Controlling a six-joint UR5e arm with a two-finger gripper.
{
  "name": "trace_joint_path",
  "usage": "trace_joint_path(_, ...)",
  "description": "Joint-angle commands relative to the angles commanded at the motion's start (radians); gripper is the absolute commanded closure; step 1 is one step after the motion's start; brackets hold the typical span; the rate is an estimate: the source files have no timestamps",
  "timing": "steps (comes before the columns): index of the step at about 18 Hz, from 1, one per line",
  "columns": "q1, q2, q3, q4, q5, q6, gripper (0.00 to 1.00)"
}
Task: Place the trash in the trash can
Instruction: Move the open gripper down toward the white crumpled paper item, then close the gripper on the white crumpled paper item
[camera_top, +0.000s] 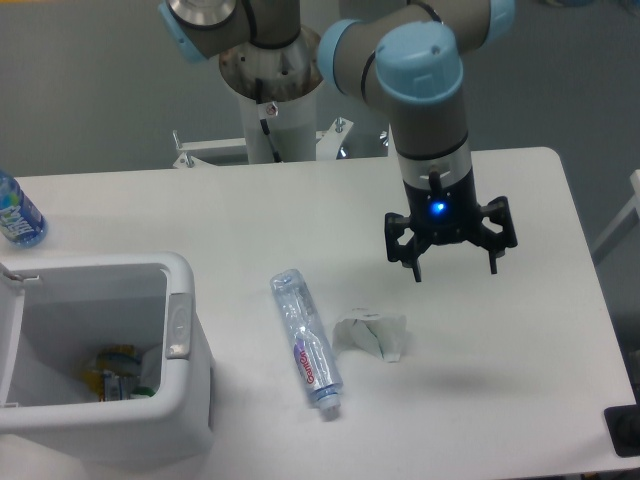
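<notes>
A flattened clear plastic bottle (306, 339) with a red-lettered label lies on the white table, near the middle front. A small crumpled white wrapper (372, 333) lies just right of it. The white rectangular trash can (185, 345) with a grey latch tab stands at the front left, its lid swung open to the left. My gripper (454, 270) hangs above the table, up and to the right of the wrapper. Its fingers are spread wide and hold nothing.
An upright bottle with a blue label (16, 212) stands at the left edge of the table. Some packaging lies inside the can (118, 372). The arm's base column (272, 95) rises behind the table. A dark object (625, 430) sits at the front right corner.
</notes>
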Motion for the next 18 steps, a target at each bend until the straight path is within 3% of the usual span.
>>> trace_joint_path(5, 0.0, -0.003, -0.055, -0.002, 0.008, 0.306, 0.0)
trace_joint_path(8, -0.008, -0.043, -0.072, -0.003, 0.057, 0.444, 0.0)
trace_joint_path(18, -0.078, -0.167, -0.083, 0.009, 0.055, 0.516, 0.0)
